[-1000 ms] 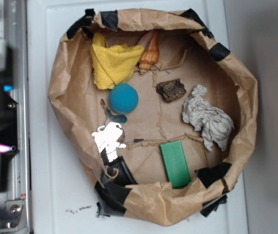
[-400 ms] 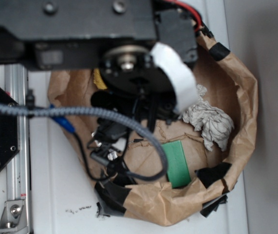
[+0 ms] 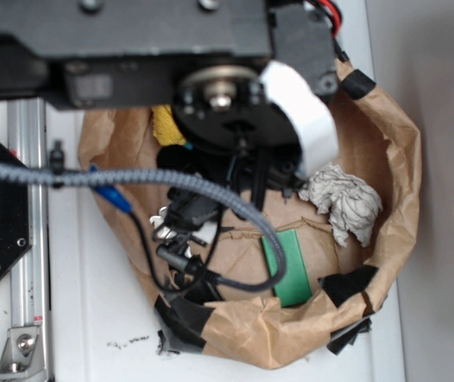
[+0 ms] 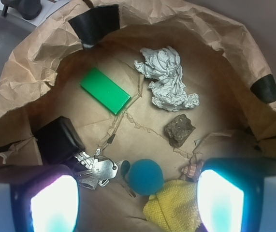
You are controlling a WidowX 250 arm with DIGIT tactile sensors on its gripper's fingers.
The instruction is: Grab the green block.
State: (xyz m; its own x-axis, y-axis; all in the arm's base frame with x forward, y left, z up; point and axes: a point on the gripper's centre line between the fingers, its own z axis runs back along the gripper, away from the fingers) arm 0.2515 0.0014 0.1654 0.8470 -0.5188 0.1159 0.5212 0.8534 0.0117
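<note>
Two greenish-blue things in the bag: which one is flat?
The green block, a flat rectangular slab lying near the crumpled paper. The other, the teal ball, is round and sits beside the keys.

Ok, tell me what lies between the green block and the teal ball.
In the wrist view, only bare brown paper with a torn seam separates the green block from the teal ball; the keys lie just beside that line.
</note>
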